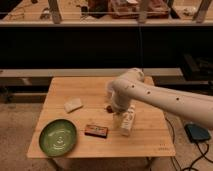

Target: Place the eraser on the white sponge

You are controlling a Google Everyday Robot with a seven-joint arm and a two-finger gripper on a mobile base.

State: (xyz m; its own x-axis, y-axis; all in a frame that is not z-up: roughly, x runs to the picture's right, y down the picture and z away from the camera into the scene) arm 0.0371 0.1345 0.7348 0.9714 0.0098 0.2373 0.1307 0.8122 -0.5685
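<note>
A rectangular light wooden table (80, 90) carries everything, and the white, hole-dotted robot arm (165, 100) reaches over it from the right, bending down so the gripper (118, 118) hangs low just left of an upright white carton (128, 121); how its jaws stand is hidden here. A round green plate (58, 137) sits at the front left corner. The flat dark eraser with an orange-red edge (96, 130) lies on the wood between plate and carton, well apart from the small off-white sponge (73, 105) behind the plate, and a small dark-red lump (108, 108) rests beside the arm's wrist.
</note>
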